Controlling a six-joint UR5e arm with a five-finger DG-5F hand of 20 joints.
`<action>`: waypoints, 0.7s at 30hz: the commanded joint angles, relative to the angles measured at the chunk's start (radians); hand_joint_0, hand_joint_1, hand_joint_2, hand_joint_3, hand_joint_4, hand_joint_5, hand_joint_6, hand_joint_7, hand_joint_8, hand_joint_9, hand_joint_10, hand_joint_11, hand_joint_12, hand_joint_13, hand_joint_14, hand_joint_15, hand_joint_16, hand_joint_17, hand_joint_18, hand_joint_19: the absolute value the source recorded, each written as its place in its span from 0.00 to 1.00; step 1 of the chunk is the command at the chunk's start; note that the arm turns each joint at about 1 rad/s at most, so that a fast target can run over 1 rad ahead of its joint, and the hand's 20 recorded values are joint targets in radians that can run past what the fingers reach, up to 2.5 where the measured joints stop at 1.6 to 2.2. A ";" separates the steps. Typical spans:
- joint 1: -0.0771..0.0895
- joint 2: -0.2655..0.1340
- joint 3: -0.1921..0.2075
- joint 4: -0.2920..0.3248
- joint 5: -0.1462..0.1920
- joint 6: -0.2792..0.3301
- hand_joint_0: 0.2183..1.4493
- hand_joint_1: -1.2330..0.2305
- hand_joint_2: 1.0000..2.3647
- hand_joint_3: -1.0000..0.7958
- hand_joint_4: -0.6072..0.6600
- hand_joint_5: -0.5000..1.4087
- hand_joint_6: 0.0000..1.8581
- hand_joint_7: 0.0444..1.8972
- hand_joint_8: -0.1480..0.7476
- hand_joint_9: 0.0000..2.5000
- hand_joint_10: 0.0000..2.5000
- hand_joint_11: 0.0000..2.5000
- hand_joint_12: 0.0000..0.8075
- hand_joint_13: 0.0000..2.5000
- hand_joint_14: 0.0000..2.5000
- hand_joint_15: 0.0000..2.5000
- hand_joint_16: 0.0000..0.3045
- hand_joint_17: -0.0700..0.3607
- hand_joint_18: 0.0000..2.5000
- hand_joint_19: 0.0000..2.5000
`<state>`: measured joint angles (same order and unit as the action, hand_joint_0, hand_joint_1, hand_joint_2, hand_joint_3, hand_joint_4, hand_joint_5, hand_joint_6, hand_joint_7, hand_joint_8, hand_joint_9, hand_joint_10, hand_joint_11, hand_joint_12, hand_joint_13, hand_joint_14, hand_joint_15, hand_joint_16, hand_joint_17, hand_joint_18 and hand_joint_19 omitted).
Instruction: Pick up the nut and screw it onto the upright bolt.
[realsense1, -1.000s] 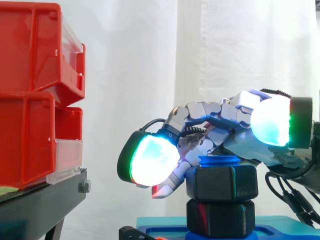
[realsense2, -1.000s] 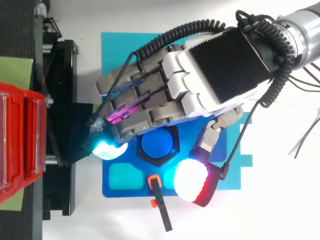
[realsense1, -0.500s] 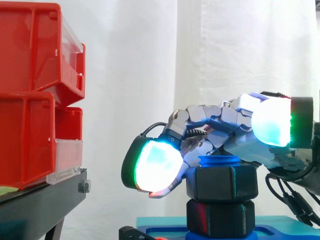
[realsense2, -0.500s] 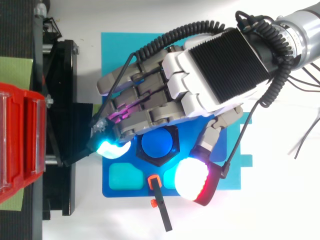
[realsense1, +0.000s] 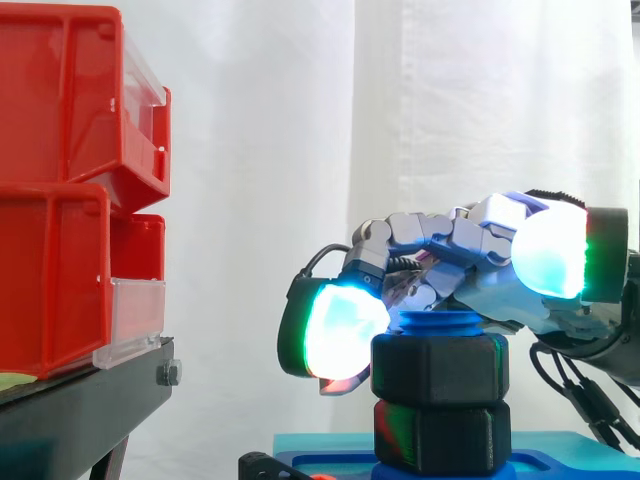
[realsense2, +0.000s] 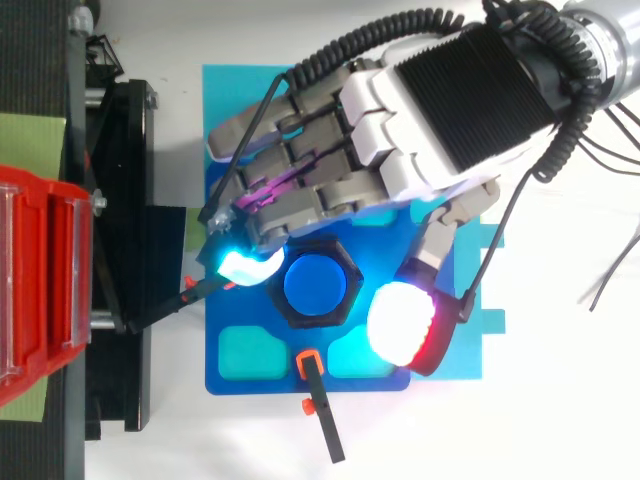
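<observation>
A black hex nut (realsense1: 440, 368) sits on the upright blue bolt (realsense2: 317, 285), whose top (realsense1: 437, 322) pokes out above it. A second black hex piece (realsense1: 440, 436) lies under the nut on the blue base plate (realsense2: 250, 345). My hand (realsense2: 400, 130) reaches over the bolt from the right, with its fingers curled down round the nut. One glowing fingertip pad (realsense1: 338, 332) rests against the nut's left side. The thumb pad (realsense2: 403, 322) stands just off the nut's right side and higher than it in the side view.
Red bins (realsense1: 60, 180) are stacked on a black stand (realsense2: 120, 200) to the left. A cyan mat (realsense2: 225, 90) lies under the base plate. A black tool with an orange collar (realsense2: 320, 420) lies at the plate's near edge.
The hand has turned and drawn back toward the right. Its glowing fingertip has swung in from the left against the nut's side, and the thumb pad has moved closer to the nut.
</observation>
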<state>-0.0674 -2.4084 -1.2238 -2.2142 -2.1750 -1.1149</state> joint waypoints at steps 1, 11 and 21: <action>-0.012 0.000 0.000 0.005 -0.012 0.000 0.22 0.78 0.00 0.28 0.63 0.24 0.27 0.67 0.45 0.36 0.00 0.00 0.27 0.30 0.00 0.00 0.09 0.31 0.20 0.02; -0.043 0.000 0.001 0.024 -0.046 0.000 0.22 0.77 0.00 0.28 0.63 0.25 0.27 0.75 0.46 0.38 0.00 0.00 0.27 0.31 0.00 0.00 0.09 0.31 0.21 0.03; -0.057 0.000 0.001 0.042 -0.057 0.003 0.22 0.76 0.00 0.28 0.65 0.24 0.27 0.66 0.46 0.38 0.00 0.00 0.27 0.32 0.00 0.00 0.09 0.31 0.21 0.04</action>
<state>-0.1213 -2.4082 -1.2234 -2.1756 -2.2313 -1.1124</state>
